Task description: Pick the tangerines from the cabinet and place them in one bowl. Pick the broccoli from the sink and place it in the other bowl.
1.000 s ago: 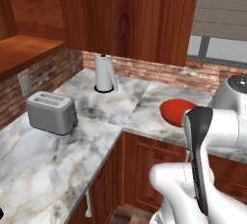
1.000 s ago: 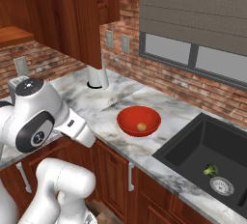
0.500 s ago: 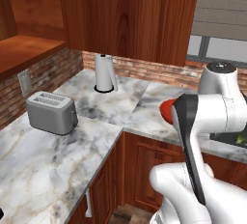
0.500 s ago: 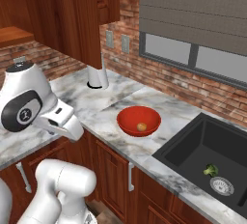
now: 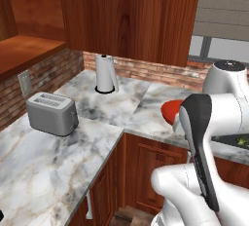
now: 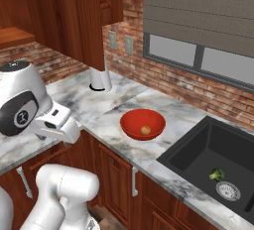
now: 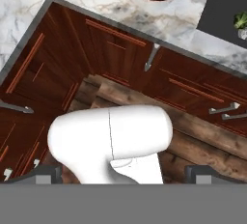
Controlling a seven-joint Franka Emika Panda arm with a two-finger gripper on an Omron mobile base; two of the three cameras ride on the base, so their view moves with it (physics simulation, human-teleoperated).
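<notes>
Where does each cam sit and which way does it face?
Left base view: behind-left of the arm, looking at toaster, paper towel holder; white arm at lower right.
Right base view: behind-right, looking at red bowl, sink, broccoli; arm at lower left.
Hand view: looking down at the drawer fronts.
All three share the bowl.

We get flat, even rendered light everywhere, sharp edge to edge, no blur. Only soft shadows under the reddish-brown wood wall cabinet [image 5: 126,15]; mild sheen on the glossy red bowl [image 6: 143,123].
</notes>
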